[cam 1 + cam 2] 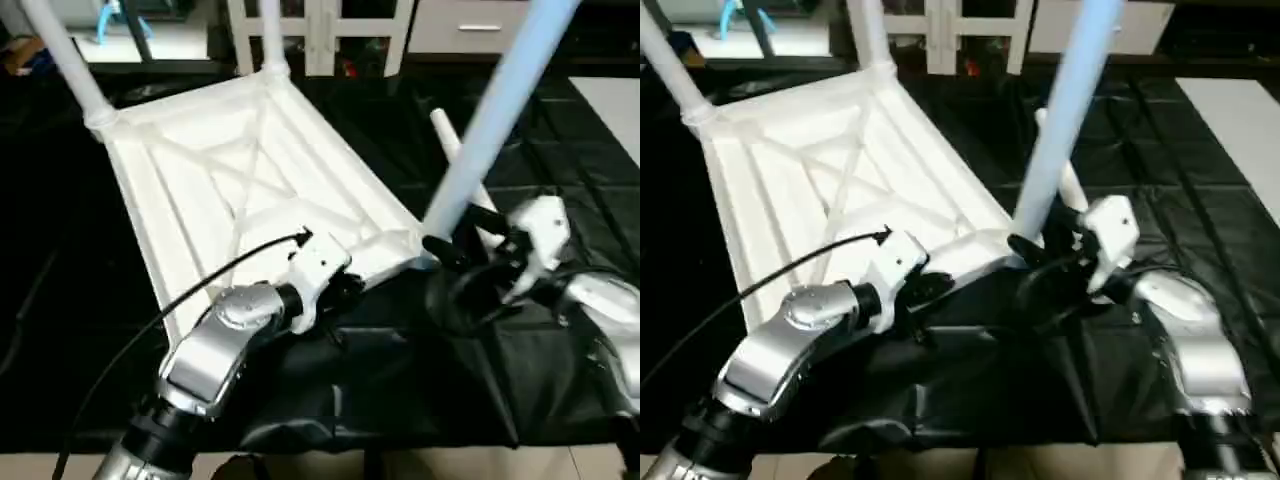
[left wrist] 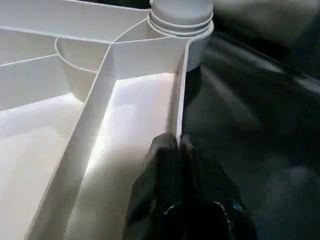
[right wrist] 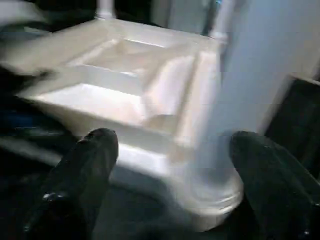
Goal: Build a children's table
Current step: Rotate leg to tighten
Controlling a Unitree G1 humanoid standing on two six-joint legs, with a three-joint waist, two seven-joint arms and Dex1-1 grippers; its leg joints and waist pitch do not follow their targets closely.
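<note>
The tabletop (image 1: 250, 190) lies upside down on the black counter (image 1: 560, 180). Three legs stand in its corner sockets. The right gripper (image 3: 170, 165) has its fingers wide apart around the base of the near right leg (image 1: 495, 120), whose long axis points up. The left gripper (image 2: 177, 150), fingers together, rests on the near rim. One spare leg (image 1: 448, 135) lies behind the right gripper, so I judge the right arm is nearer to it.

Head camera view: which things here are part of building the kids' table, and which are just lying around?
Part of the job:
- tabletop, upside down
- three legs standing in corner sockets, nearest one
- loose leg lying beside the tabletop

Just lying about:
- black cloth
- white furniture behind
- white sheet
</note>
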